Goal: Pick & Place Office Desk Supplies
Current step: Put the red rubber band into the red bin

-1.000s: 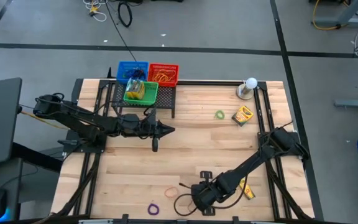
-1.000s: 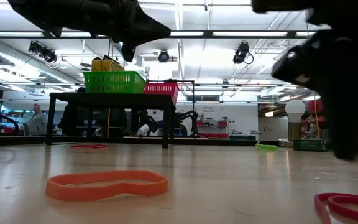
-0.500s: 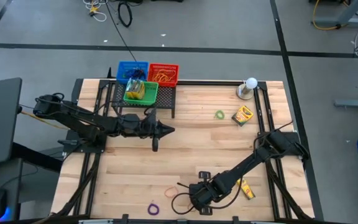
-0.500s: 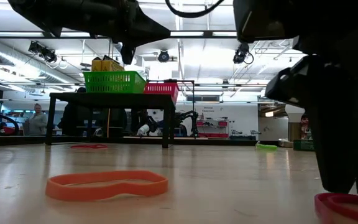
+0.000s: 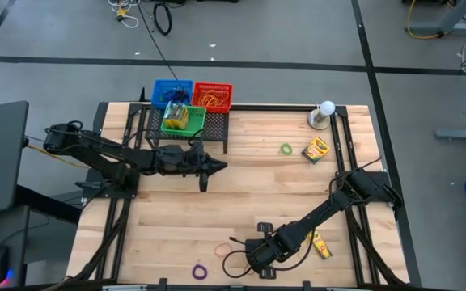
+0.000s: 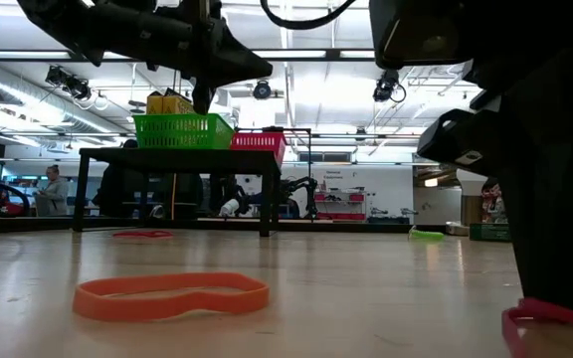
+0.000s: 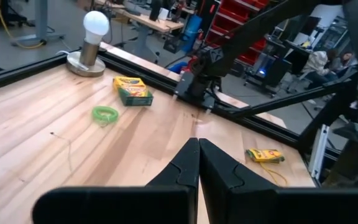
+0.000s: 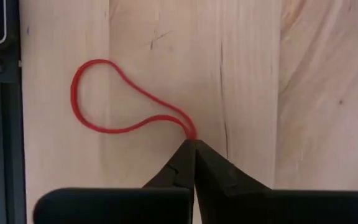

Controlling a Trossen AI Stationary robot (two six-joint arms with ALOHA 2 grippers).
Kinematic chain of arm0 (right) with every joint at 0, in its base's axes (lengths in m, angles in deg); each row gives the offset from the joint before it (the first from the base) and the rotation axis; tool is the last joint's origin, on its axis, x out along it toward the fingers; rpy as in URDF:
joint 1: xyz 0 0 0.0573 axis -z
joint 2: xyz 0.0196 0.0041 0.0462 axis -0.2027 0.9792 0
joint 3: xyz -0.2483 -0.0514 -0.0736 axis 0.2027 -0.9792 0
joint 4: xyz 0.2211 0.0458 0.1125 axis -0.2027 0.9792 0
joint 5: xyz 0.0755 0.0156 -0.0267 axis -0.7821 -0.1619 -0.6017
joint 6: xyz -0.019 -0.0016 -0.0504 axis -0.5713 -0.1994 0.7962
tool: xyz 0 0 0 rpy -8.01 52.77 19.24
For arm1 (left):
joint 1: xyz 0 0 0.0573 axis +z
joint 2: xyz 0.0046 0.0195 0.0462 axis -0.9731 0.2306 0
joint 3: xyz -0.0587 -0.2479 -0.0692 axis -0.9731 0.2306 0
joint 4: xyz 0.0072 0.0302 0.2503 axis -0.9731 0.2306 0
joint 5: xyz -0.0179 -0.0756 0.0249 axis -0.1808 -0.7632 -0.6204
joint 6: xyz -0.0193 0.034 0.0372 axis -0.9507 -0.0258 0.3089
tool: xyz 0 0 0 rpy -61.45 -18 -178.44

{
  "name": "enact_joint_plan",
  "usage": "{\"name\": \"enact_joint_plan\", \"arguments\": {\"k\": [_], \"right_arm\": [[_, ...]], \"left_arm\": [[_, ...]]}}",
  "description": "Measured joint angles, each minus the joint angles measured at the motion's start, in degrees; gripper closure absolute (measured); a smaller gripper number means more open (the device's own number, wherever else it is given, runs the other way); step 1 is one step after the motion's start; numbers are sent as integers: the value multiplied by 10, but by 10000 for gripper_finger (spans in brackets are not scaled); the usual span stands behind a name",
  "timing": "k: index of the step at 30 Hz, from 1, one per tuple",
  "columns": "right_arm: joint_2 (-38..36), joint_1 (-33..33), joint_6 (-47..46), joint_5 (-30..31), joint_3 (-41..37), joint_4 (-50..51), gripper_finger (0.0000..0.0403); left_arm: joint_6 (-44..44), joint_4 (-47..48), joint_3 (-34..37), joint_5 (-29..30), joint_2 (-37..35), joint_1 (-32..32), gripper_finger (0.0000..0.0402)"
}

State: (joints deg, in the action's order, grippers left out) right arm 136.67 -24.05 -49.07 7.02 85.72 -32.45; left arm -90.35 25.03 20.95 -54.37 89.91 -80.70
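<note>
My right gripper [image 5: 253,257] stands at the table's near edge, pointing down and shut on a red rubber band [image 8: 114,102] that lies on the wood. The low view shows this band [image 6: 550,320] under the dark fingers. My left gripper [image 5: 222,167] hovers shut and empty over the table's middle left, in front of the black rack. An orange band [image 5: 222,247], a purple band [image 5: 200,272] and a green band [image 5: 285,149] lie flat. One yellow crayon box [image 5: 316,149] lies at the far right and another [image 5: 320,245] beside my right arm. My right gripper pinches one end of the red band's loop [image 8: 190,134] between its two fingertips. The fingers come from above, slanting down. The rest of the loop lies slack and flat on the table, spread away from the fingers.
A blue basket [image 5: 172,90], a red basket [image 5: 213,95] and a green basket [image 5: 184,118] sit at the far left, on and behind a black rack [image 5: 217,133]. A white ball on a round base [image 5: 325,113] stands at the far right corner. Bare wood lies mid-table.
My right gripper has sunk a little onto the table and shut on the red band's end. The loop stays on the wood. My left gripper has rolled slightly about its own line without shifting place.
</note>
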Motion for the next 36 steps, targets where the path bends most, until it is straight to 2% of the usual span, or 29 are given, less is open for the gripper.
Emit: {"name": "enact_joint_plan", "arguments": {"k": [7,12,17,22,28,31,36], "right_arm": [[-14,4,15,26,-1,56,400],[-50,14,18,78,-2,109,401],[-98,25,28,124,-2,116,401],[-108,31,3,93,-1,115,386],[-88,29,16,50,-2,43,309],[-60,24,10,28,-2,13,283],[-19,8,-16,30,-2,30,286]], "left_arm": [[9,-1,0,7,0,0,392],[10,-6,0,0,0,0,391],[9,-1,0,0,1,0,371],[3,4,0,0,7,0,353],[0,11,0,-1,28,-3,350],[1,12,0,0,40,-7,350],[9,10,0,6,53,-9,350]]}}
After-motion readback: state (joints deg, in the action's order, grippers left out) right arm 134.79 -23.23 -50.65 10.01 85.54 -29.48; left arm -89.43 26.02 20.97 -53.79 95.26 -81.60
